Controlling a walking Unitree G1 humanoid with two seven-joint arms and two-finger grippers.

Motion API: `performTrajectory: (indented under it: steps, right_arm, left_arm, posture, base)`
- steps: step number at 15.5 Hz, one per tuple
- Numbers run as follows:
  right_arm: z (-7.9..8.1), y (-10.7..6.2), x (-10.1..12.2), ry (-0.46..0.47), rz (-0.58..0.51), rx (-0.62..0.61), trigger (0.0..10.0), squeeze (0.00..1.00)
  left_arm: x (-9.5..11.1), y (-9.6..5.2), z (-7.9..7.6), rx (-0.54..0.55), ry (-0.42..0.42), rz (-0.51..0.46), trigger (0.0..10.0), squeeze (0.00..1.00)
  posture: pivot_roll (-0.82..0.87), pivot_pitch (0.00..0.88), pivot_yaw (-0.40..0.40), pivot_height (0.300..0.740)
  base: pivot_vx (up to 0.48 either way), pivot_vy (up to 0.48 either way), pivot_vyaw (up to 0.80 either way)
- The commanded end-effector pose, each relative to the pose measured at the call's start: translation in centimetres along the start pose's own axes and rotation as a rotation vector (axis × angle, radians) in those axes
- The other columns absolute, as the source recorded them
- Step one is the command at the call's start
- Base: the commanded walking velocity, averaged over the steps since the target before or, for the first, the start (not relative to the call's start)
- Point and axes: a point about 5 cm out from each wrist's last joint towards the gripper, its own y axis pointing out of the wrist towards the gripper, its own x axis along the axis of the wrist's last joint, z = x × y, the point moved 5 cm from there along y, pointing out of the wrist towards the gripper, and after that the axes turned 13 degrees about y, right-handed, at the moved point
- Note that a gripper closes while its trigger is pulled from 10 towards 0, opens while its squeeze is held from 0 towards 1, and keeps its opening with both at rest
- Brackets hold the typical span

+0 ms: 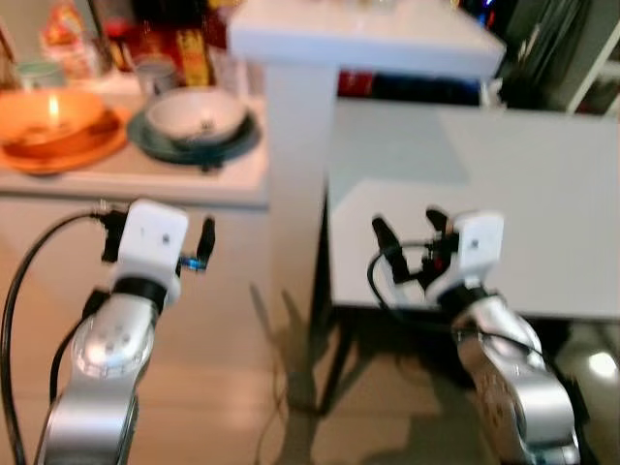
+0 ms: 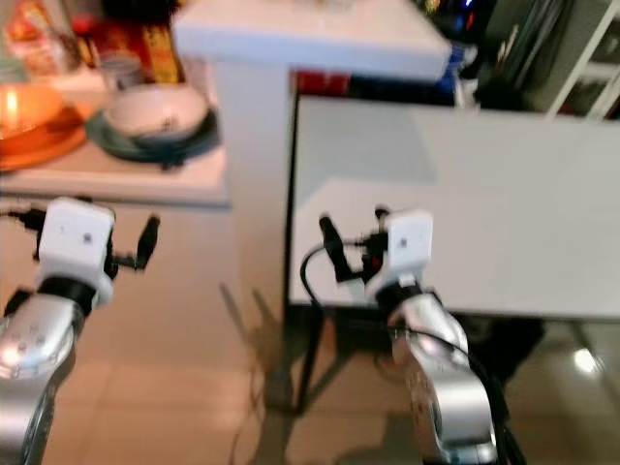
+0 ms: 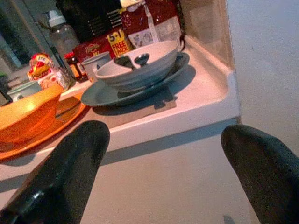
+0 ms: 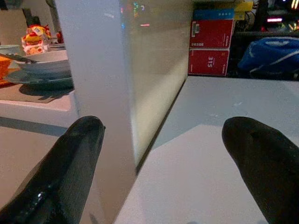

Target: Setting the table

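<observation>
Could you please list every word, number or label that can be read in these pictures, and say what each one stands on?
"5+1 FREE PACK": yellow label on the red packet behind the white bowl.
"3TS", or so it seems: white print, apparently upside down, on the lower red box.
Print on the dark red bag, the small jar and the blue box: too blurred to read.

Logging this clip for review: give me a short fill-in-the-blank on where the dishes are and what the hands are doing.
1. The pale bowl sits on a grey ____.
2. The orange bowl lies to the robot's ____ of the pale bowl.
3. The left hand and right hand both hold ____.
4. The fingers of the left hand are ____.

Missing words: plate; left; nothing; open
</observation>
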Motion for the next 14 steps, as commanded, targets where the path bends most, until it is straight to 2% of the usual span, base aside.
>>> performTrajectory:
  steps: [1, 3, 7, 9, 10, 14]
  right_arm:
    - [-0.4, -0.1, 0.6, -0.001, -0.024, -0.019, 10.0, 0.00]
    - [-0.2, -0.1, 1.0, 0.044, -0.042, -0.010, 10.0, 0.00]
    - [-0.2, 0.1, 1.1, 0.030, -0.052, -0.021, 10.0, 0.00]
    - [-1.1, 0.5, 1.1, 0.032, -0.051, -0.093, 10.0, 0.00]
    - [-1.1, 0.7, 1.2, 0.036, -0.055, -0.094, 10.0, 0.00]
    - [0.2, 1.4, 2.2, 0.056, -0.089, -0.055, 10.0, 0.00]
  left_arm:
    - [0.5, 0.1, -0.2, -0.017, 0.009, -0.017, 10.0, 0.00]
    - [0.5, 0.1, -0.2, -0.018, 0.008, -0.022, 10.0, 0.00]
    - [0.8, 0.3, -0.1, -0.010, 0.008, -0.032, 10.0, 0.00]
    - [1.0, 0.7, 0.3, 0.012, -0.021, -0.037, 10.0, 0.00]
    - [1.1, 0.7, 0.4, 0.016, -0.025, -0.037, 10.0, 0.00]
    - [1.6, 1.1, 0.8, 0.036, -0.035, -0.050, 10.0, 0.00]
  posture:
    - [0.08, 0.004, -0.010, 0.740]
    - [0.09, 0.005, -0.010, 0.740]
    - [0.09, 0.006, -0.013, 0.740]
    - [0.09, 0.009, -0.013, 0.740]
    - [0.09, 0.010, -0.013, 0.740]
    - [0.09, 0.012, -0.021, 0.740]
  base:
    - [0.000, 0.480, 0.00]
    - [0.000, 0.480, 0.00]
    - [0.000, 0.480, 0.00]
    - [0.000, 0.480, 0.00]
    - [0.000, 0.480, 0.00]
    - [0.000, 0.480, 0.00]
